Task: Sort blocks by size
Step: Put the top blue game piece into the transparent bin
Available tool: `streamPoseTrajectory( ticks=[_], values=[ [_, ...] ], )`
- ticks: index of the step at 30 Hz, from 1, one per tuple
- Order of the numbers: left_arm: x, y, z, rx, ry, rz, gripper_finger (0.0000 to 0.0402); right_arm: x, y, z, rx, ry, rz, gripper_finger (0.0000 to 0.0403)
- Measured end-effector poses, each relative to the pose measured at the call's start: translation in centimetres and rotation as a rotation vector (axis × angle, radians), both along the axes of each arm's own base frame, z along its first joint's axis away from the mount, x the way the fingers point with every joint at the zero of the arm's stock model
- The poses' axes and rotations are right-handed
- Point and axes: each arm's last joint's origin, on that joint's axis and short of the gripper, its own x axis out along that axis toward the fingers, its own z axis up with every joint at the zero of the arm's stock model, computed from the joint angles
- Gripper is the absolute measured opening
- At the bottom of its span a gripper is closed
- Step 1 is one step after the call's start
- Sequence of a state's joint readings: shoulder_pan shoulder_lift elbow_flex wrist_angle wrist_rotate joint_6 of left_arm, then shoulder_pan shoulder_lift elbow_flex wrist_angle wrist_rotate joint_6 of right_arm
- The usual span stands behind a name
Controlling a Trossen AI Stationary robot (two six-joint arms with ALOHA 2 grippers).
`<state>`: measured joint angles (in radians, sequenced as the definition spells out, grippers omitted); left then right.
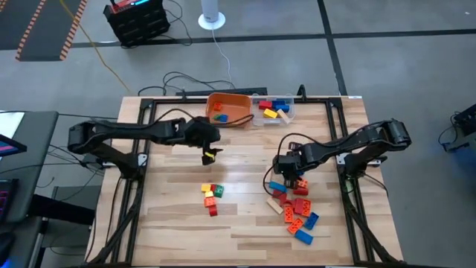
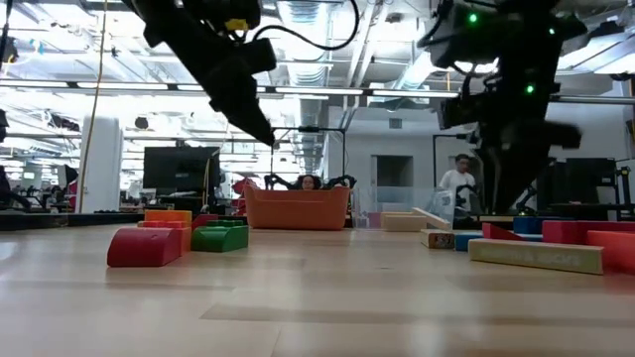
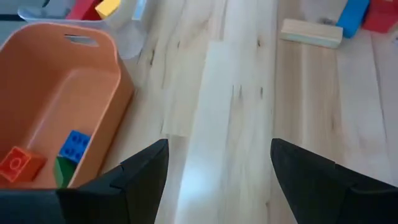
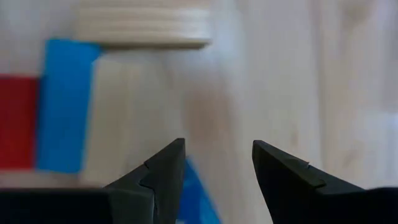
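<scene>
Red and green blocks (image 2: pixel 164 238) lie nearest the low camera; in the high view they form a small cluster (image 1: pixel 211 195) at mid-table. A larger heap of red, blue, orange and tan blocks (image 1: pixel 297 212) is spread on the right half of the table. At the far edge, an orange bowl (image 1: pixel 229 109) holds a few small bricks, and a clear container (image 1: pixel 274 109) beside it holds longer ones.

The left gripper (image 1: pixel 210 154) is held above bare wood between the bowl and the small cluster, its jaws spread wide and empty, as the left wrist view shows. The right gripper (image 1: pixel 286 170) is lowered over the upper edge of the heap, its jaws parted narrowly with nothing between them; a blue block (image 4: pixel 64 104) and what seems to be a second blue piece just under the fingertips are seen, though the close view is too soft for certainty.

The pick is still being lined up on the right. It would be done well if one single brick were straddled squarely across its short sides, clear of its red neighbour, before closing, so that no second block is dragged along.
</scene>
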<state>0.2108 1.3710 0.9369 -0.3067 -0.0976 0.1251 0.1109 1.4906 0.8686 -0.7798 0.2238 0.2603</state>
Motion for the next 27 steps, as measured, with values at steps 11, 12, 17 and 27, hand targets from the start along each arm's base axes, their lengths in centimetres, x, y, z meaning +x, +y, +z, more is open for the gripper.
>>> streamPoseTrajectory(
  ticks=[11,12,17,27],
  values=[
    [-1.1,-1.4,-1.3,-0.022,0.051,0.004,0.0274,-1.4,1.6,-1.0,0.075,0.118,0.188,0.0217],
    [-1.1,-1.4,-1.4,-0.022,0.053,0.004,0.0274,-1.4,1.6,-1.0,0.083,0.118,0.178,0.0217],
    [-1.2,-1.4,-1.6,-0.018,0.056,0.005,0.0274,-1.6,1.3,-1.4,0.082,0.122,0.163,0.0217],
    [-1.5,-1.5,-2.0,-0.020,0.107,0.007,0.0274,-2.2,0.4,-2.2,0.052,0.165,0.159,0.0217]
  ],
)
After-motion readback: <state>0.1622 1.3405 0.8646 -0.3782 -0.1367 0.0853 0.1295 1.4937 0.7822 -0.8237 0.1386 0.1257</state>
